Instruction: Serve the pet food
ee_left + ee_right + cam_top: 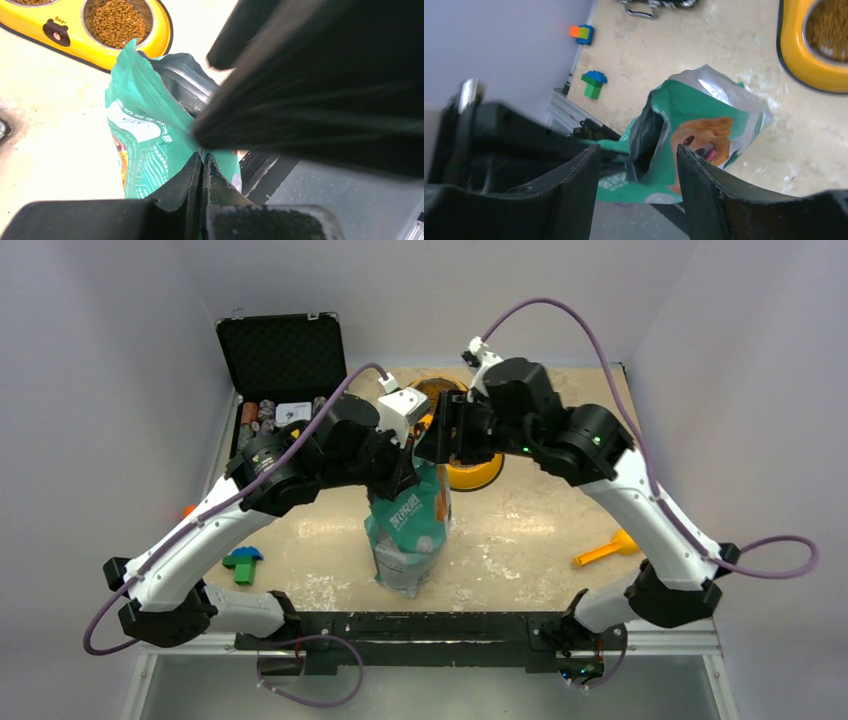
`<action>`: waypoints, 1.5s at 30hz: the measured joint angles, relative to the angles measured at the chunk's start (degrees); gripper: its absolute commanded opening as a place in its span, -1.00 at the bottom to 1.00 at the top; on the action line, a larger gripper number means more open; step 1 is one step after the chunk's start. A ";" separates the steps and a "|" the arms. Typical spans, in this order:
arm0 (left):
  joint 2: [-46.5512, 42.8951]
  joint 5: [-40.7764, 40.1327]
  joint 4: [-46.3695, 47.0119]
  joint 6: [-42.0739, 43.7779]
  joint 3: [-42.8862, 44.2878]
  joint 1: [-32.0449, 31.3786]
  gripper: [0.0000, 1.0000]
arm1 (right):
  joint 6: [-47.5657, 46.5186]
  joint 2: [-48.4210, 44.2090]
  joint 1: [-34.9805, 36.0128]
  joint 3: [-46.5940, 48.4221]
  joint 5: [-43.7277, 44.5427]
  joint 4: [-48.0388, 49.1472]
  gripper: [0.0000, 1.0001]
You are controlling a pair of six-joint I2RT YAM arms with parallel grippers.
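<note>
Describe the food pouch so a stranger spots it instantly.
On the sandy table, find the yellow feeder at the back. Just nearer the robot stands the teal-green pouch, its top open. Only it bears a golden dog's face.

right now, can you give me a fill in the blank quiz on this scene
The kibble sits in a ___ bowl.
The pouch shows a ___'s face.
The right fingers are ___, holding nothing.
Missing words: yellow; dog; open.
</note>
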 measured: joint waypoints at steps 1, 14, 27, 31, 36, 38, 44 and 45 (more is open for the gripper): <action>-0.33 -0.57 -0.24 0.33 0.00 0.00 -1.00 | -2.75 -2.10 -0.94 -1.51 -1.97 2.23 0.48; -9.22 6.47 3.10 7.65 -8.13 0.83 -1.00 | -32.92 -19.58 -30.03 -38.05 -50.60 38.49 0.59; -11.61 18.05 3.91 14.91 -10.21 4.31 -1.00 | -52.30 -4.81 -25.44 -35.28 -74.97 38.75 0.69; -11.37 20.50 4.26 15.37 -10.40 4.55 -1.00 | -57.81 -3.37 -22.93 -30.80 -77.50 36.61 0.64; -11.32 23.15 3.61 15.89 -10.40 5.03 -1.00 | -62.51 -1.03 -20.20 -29.40 -80.63 33.86 0.52; -11.28 24.09 3.32 16.44 -10.40 5.07 -1.00 | -63.82 -0.57 -19.52 -29.40 -81.83 33.05 0.37; -11.04 24.85 3.04 17.11 -10.25 5.53 -1.00 | -70.42 -0.42 -18.67 -28.92 -84.50 28.98 -0.81; -10.91 24.83 3.08 17.07 -10.21 5.68 -1.00 | -71.65 -0.50 -18.62 -28.94 -84.35 28.24 -0.93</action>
